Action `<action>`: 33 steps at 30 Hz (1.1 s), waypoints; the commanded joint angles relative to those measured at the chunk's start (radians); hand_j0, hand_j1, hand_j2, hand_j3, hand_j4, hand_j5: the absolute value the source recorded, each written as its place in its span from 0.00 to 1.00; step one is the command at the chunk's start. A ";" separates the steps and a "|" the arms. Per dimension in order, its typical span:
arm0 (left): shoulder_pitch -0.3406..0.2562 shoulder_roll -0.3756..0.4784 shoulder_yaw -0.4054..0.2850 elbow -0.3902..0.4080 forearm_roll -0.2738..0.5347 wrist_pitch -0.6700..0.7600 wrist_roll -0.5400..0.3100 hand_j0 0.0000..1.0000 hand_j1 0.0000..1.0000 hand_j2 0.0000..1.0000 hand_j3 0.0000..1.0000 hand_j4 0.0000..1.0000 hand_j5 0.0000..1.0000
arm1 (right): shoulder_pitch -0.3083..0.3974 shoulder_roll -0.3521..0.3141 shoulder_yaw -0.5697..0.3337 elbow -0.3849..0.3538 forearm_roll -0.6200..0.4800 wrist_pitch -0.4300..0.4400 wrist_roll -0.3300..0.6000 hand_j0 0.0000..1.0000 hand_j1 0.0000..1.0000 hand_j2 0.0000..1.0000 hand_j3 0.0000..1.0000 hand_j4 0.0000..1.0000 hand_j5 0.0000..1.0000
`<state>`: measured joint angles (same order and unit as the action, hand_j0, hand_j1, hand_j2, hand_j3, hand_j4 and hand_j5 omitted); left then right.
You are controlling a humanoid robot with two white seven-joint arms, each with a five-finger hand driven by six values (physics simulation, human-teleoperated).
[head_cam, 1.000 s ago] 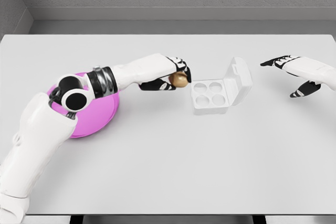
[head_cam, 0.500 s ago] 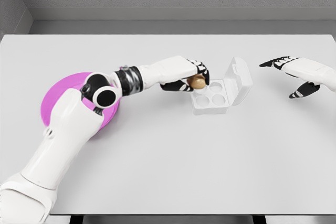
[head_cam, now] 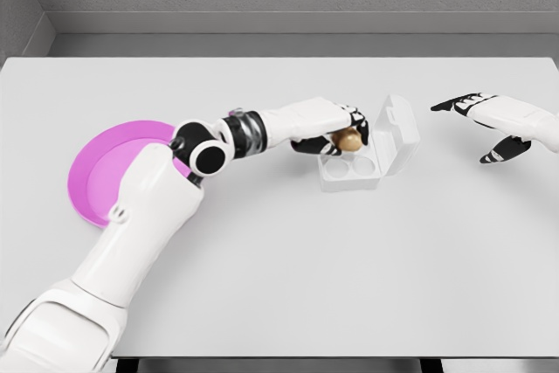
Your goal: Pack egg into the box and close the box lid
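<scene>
A brown egg [head_cam: 349,139] sits in the fingers of my left hand [head_cam: 342,131], which is shut on it and hovers over the back cells of the white egg box [head_cam: 352,168]. The box lies in the middle of the table with its lid [head_cam: 399,135] standing open on the right side. Two front cells show as hollow rings; the back ones are partly hidden by the hand. My right hand [head_cam: 492,123] floats open above the table to the right of the lid, apart from it.
A flat pink plate [head_cam: 105,168] lies at the left, partly covered by my left upper arm. The white table [head_cam: 349,277] stretches wide in front of the box. A grey wall runs behind the far edge.
My left hand has carried the egg rightward from beside the box to above its back cells. The left elbow has swung off the pink plate. The right hand has hardly moved.
</scene>
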<state>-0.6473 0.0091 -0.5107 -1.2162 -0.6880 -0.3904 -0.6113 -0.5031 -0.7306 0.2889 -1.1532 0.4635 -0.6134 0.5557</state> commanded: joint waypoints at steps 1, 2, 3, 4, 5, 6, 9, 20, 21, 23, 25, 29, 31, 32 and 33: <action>0.000 -0.009 0.000 0.023 0.004 0.002 0.000 0.37 0.37 0.37 0.37 0.37 0.37 | 0.000 -0.001 -0.001 0.000 -0.006 0.003 0.000 1.00 1.00 1.00 1.00 1.00 1.00; -0.002 -0.009 0.000 0.032 0.004 0.002 0.000 0.37 0.37 0.37 0.37 0.37 0.37 | 0.000 -0.003 -0.001 0.000 -0.006 0.003 0.000 1.00 1.00 1.00 1.00 1.00 1.00; -0.003 -0.009 0.000 0.032 0.004 0.002 0.000 0.37 0.37 0.37 0.37 0.37 0.37 | 0.000 -0.003 -0.001 0.000 -0.006 0.003 0.000 1.00 1.00 1.00 1.00 1.00 1.00; -0.003 -0.009 0.000 0.032 0.004 0.002 0.000 0.37 0.37 0.37 0.37 0.37 0.37 | 0.000 -0.003 -0.001 0.000 -0.006 0.003 0.000 1.00 1.00 1.00 1.00 1.00 1.00; -0.003 -0.009 0.000 0.033 0.004 0.002 0.000 0.38 0.38 0.38 0.38 0.38 0.38 | 0.000 -0.003 -0.001 0.000 -0.006 0.003 0.000 1.00 1.00 1.00 1.00 1.00 1.00; -0.003 -0.009 0.000 0.033 0.004 0.002 0.000 0.38 0.38 0.38 0.38 0.38 0.38 | 0.002 -0.003 -0.001 0.000 -0.006 0.003 0.000 1.00 1.00 1.00 1.00 1.00 1.00; -0.005 -0.009 0.000 0.041 0.004 0.002 0.000 0.38 0.38 0.38 0.38 0.38 0.38 | 0.000 -0.003 -0.001 0.000 -0.006 0.003 0.000 1.00 1.00 1.00 1.00 1.00 1.00; -0.008 -0.009 -0.017 0.024 -0.004 0.001 0.000 0.69 0.69 0.69 0.69 0.69 0.69 | 0.002 -0.004 -0.001 0.000 -0.006 0.003 -0.002 1.00 1.00 1.00 1.00 1.00 1.00; -0.008 -0.009 -0.015 0.020 -0.004 0.001 0.000 0.71 0.71 0.71 0.71 0.71 0.71 | 0.002 -0.004 -0.001 0.000 -0.006 0.003 0.000 1.00 1.00 1.00 1.00 1.00 1.00; -0.008 -0.009 -0.012 0.010 -0.004 0.001 0.000 0.73 0.73 0.73 0.73 0.73 0.73 | 0.002 -0.004 -0.001 0.000 -0.006 0.003 -0.002 1.00 1.00 1.00 1.00 1.00 1.00; -0.008 -0.009 -0.011 0.010 -0.004 0.001 0.000 0.75 0.75 0.75 0.75 0.75 0.75 | 0.002 -0.004 -0.001 0.000 -0.006 0.003 0.000 1.00 1.00 1.00 1.00 1.00 1.00; -0.008 -0.009 -0.009 0.003 -0.004 0.002 0.000 0.77 0.77 0.77 0.77 0.77 0.77 | 0.000 -0.004 -0.001 0.000 -0.006 0.003 0.000 1.00 1.00 1.00 1.00 1.00 1.00; -0.008 -0.009 -0.009 -0.003 -0.002 0.001 0.000 0.85 0.85 0.85 0.85 0.85 0.85 | 0.000 -0.004 -0.001 0.000 -0.006 0.003 0.000 1.00 1.00 1.00 1.00 1.00 1.00; -0.011 -0.009 -0.008 -0.016 -0.001 0.001 0.000 0.92 0.92 0.92 0.92 0.92 0.92 | 0.000 -0.004 -0.001 0.000 -0.006 0.003 0.000 1.00 1.00 1.00 1.00 1.00 1.00; -0.005 -0.009 -0.002 -0.055 -0.002 0.002 0.000 0.97 0.97 0.97 0.97 0.97 0.97 | 0.000 -0.004 -0.001 -0.002 -0.006 0.003 0.000 1.00 1.00 1.00 1.00 1.00 1.00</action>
<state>-0.6458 0.0001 -0.5169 -1.2399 -0.6970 -0.3913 -0.6115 -0.5031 -0.7337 0.2889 -1.1536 0.4634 -0.6134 0.5557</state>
